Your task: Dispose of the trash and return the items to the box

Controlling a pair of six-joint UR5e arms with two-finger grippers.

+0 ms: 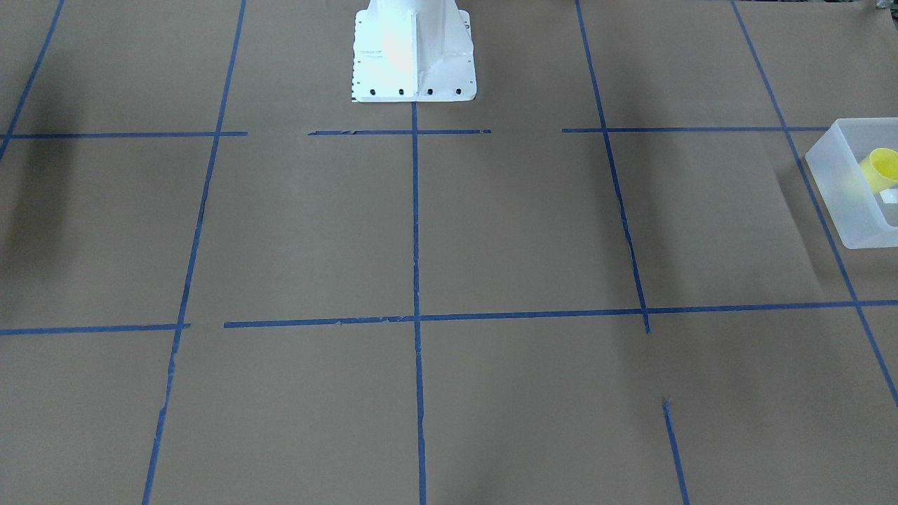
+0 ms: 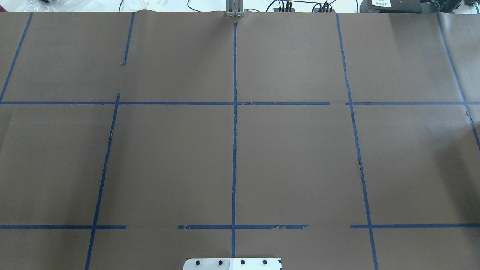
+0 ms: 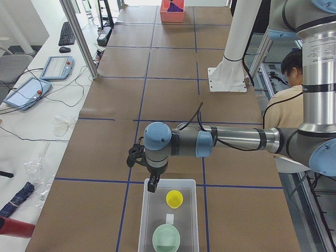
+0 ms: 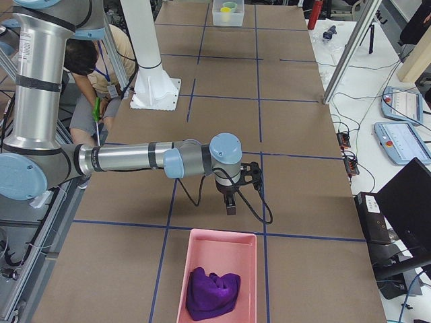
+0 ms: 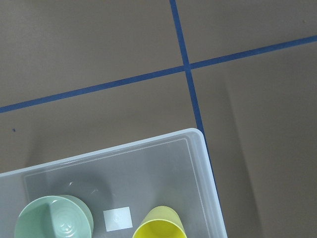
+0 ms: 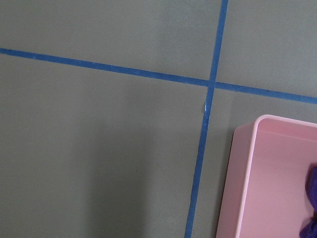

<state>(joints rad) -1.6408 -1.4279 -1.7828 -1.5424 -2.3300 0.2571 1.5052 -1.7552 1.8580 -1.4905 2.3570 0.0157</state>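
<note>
The yellow cup (image 3: 174,198) and mint-green bowl (image 3: 166,239) both rest inside the box (image 3: 155,210), and a purple cloth (image 4: 213,293), presumably the trash, lies in the pink bin (image 4: 215,250): the task appears complete. The left gripper (image 3: 152,184) hangs above the box's edge, the right gripper (image 4: 230,205) beside the bin; jaw positions cannot be told.

**Cup (image 3: 174,199) and bowl (image 3: 166,238) both in the box (image 3: 173,180)**

The frosted whitish box lies open at the left end of the table (image 3: 168,100); the yellow cup stands mouth-up at its inner end; the wider mint-green bowl sits upright toward the table's edge; they stand apart, a white label (image 3: 169,218) between them.
</note>
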